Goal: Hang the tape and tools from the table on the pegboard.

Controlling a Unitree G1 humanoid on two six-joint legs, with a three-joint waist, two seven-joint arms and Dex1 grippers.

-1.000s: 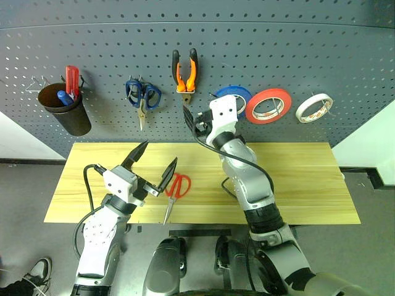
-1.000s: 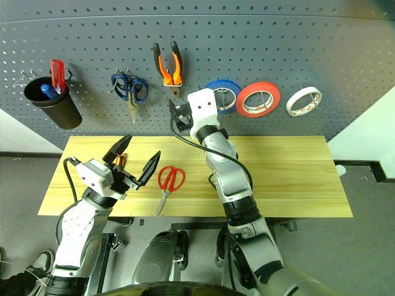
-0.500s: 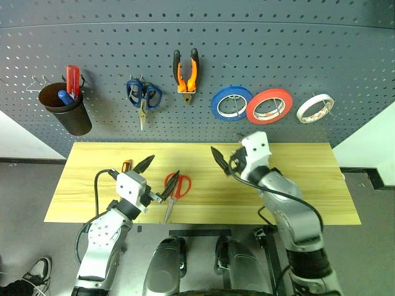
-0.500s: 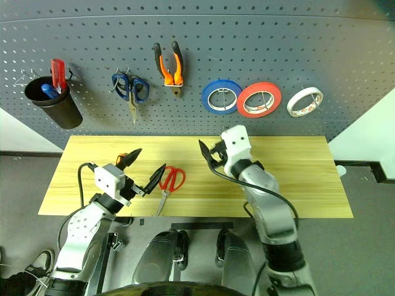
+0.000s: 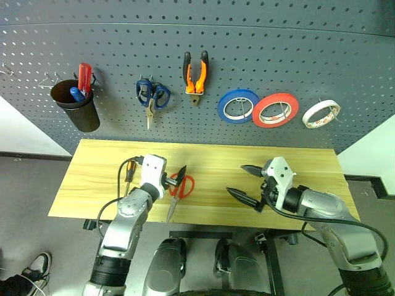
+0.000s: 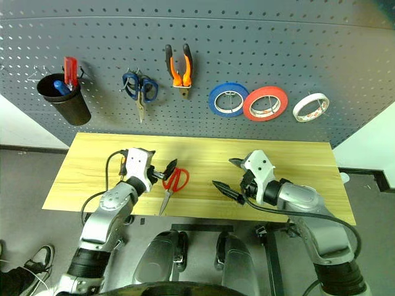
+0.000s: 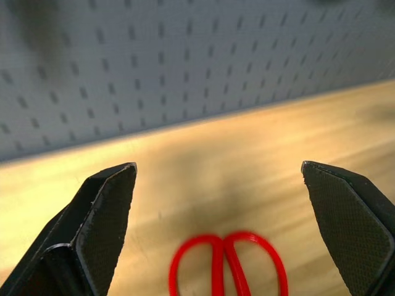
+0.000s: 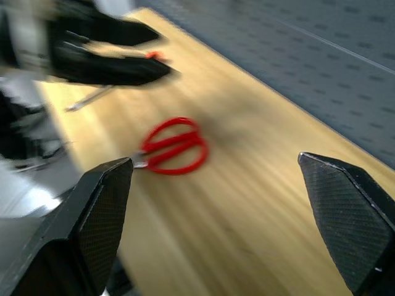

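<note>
Both arms have come down from the pegboard (image 5: 259, 55) toward the table (image 5: 92, 179); the right gripper (image 5: 245, 182), which was up beside the blue tape roll (image 5: 237, 105), now hovers low over the table's right half, its fingers spread wide and holding nothing. On the pegboard hang a black cup (image 5: 77, 108), blue-handled scissors (image 5: 151, 98), the pliers (image 5: 195, 74), the blue roll, a red-orange roll (image 5: 276, 110) and the cream-white tape (image 5: 321, 113). Lower, the left gripper (image 5: 154, 179) reaches over the red-handled scissors (image 5: 178, 189), which lie flat on the table; in the left wrist view its fingers stand wide apart on either side of the red loops. Just beside that arm a thin screwdriver (image 5: 128, 177) lies on the wood.
</note>
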